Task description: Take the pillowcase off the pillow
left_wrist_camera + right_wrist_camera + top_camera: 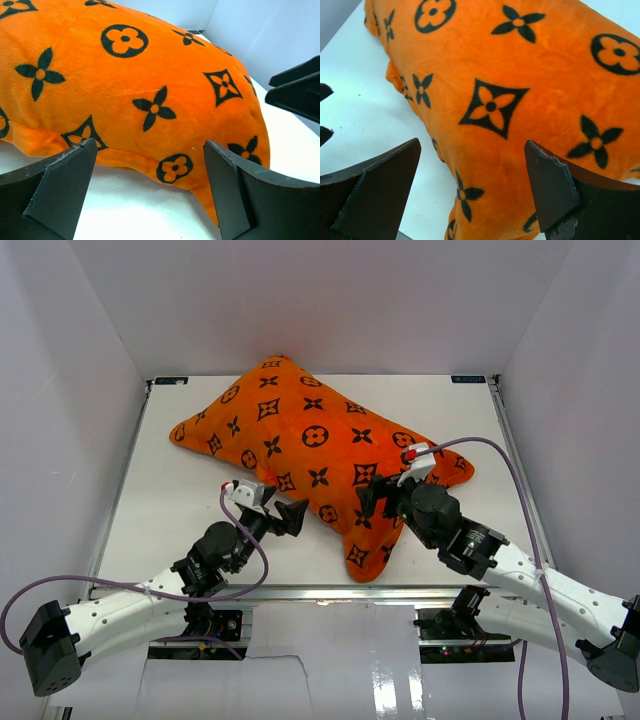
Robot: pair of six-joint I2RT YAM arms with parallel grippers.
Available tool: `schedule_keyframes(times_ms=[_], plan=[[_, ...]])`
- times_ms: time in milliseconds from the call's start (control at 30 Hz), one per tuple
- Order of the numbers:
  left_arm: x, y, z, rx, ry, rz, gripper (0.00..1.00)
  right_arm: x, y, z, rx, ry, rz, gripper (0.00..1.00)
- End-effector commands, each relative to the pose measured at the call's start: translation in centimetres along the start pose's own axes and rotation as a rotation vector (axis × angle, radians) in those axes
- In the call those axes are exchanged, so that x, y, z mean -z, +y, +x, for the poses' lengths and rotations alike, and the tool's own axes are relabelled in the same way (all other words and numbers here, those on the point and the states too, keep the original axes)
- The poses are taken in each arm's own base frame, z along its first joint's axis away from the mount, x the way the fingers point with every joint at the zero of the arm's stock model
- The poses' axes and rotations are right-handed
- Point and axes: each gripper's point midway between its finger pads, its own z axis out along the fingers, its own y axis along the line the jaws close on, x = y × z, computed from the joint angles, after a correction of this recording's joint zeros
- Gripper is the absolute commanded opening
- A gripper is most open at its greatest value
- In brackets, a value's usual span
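Observation:
The orange pillowcase with dark flower and star motifs lies across the middle of the white table, fully covering the pillow, which is hidden inside. My left gripper is open, just left of the cover's near edge; in the left wrist view the pillowcase fills the space beyond the open fingers. My right gripper is open, over the cover's near right part; the right wrist view shows the pillowcase between and beyond its fingers.
White walls enclose the table on the left, back and right. Purple cables loop from both wrists. The table's metal front edge runs just behind the arm bases. The right gripper's fingers show at the right edge of the left wrist view.

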Motion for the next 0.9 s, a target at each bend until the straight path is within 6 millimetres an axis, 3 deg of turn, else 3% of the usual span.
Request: schedule_keyframes(times_ms=[0,200,433,600,767,867], plan=[[0.0,0.4,0.0,0.004,-0.010,-0.024,0.98,0.7,-1.6,-0.4,-0.022,0.001,0.090,0.90],[0.2,1.0,-0.3,0.018,-0.026,-0.054,0.98,1.7,-2.1,3.1,-0.064,0.131,0.102,0.90],[0.3,1.9,-0.4,0.030,-0.038,-0.103,0.98,2.5,-0.3,7.5,-0.151,0.240,-0.022,0.94],[-0.1,2.3,0.6,0.006,0.000,-0.135,0.98,1.6,-0.3,11.0,-0.253,0.258,-0.027,0.96],[-0.8,2.5,1.5,-0.015,0.040,-0.167,0.98,0.5,-2.1,13.8,-0.297,0.277,0.104,1.00],[-0.8,2.4,1.5,-0.006,0.046,-0.165,0.97,0.0,-3.6,14.7,-0.294,0.282,0.200,0.85]])
